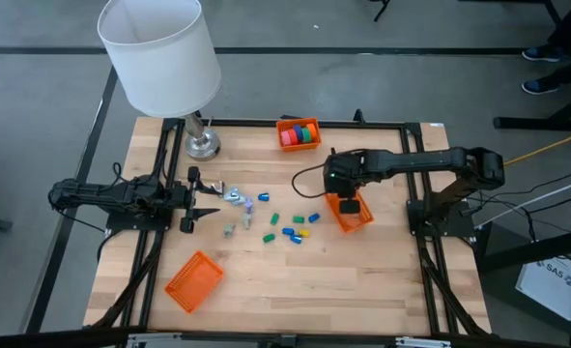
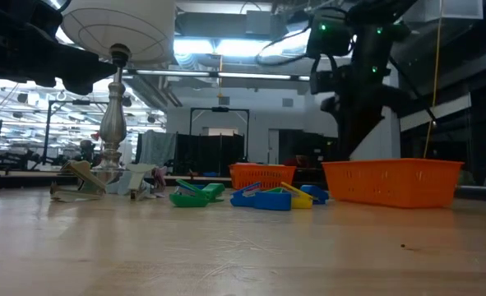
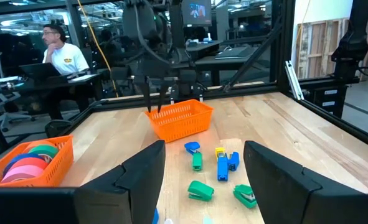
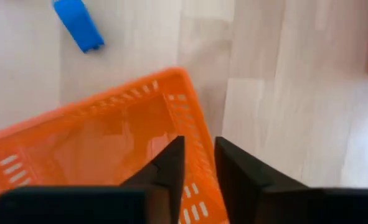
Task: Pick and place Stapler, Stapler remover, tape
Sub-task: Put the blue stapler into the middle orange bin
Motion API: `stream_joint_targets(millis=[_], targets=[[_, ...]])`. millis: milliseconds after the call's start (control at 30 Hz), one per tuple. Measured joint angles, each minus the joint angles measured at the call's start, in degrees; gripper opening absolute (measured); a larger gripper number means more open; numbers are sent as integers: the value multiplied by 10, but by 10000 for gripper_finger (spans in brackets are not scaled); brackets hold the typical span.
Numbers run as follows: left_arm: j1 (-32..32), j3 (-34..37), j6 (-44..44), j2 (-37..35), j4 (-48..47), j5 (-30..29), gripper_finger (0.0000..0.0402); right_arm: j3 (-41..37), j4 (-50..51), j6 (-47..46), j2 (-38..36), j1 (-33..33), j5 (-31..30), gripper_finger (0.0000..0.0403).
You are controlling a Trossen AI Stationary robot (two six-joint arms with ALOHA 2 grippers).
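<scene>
Three orange baskets (image 1: 354, 214) (one with tape (image 1: 300, 132))

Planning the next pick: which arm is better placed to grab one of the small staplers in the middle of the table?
Right. Its claw points down close to the staplers, while the left claw is held level and farther off.

Small blue, green and yellow staplers (image 1: 293, 229) lie scattered at the frame's centre; pale staple removers (image 1: 239, 198) lie left of them; coloured tape rolls (image 1: 300, 133) fill the upper-centre orange basket (image 1: 282, 124)
</scene>
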State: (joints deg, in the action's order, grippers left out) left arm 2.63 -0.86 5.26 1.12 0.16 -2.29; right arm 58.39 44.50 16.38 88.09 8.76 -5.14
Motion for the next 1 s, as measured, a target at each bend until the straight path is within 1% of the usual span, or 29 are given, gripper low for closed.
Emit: stream_joint_targets(millis=[167, 300, 533, 667, 867, 1000], targets=[[0, 0, 0, 0, 0, 0, 216, 16, 1, 26, 0, -18, 31, 155], [0, 0, 0, 0, 0, 0, 216, 38, 1, 21, 1, -48, 33, 177], [0, 0, 0, 0, 0, 0, 216, 100, 15, 18, 53, -89, 36, 181], [0, 0, 0, 0, 0, 0, 216, 127, 16, 19, 90, -98, 57, 181], [0, 0, 0, 0, 0, 0, 216, 142, 15, 21, 135, -102, 100, 181], [0, 0, 0, 0, 0, 0, 216, 143, 7, 25, 161, -102, 108, 181]])
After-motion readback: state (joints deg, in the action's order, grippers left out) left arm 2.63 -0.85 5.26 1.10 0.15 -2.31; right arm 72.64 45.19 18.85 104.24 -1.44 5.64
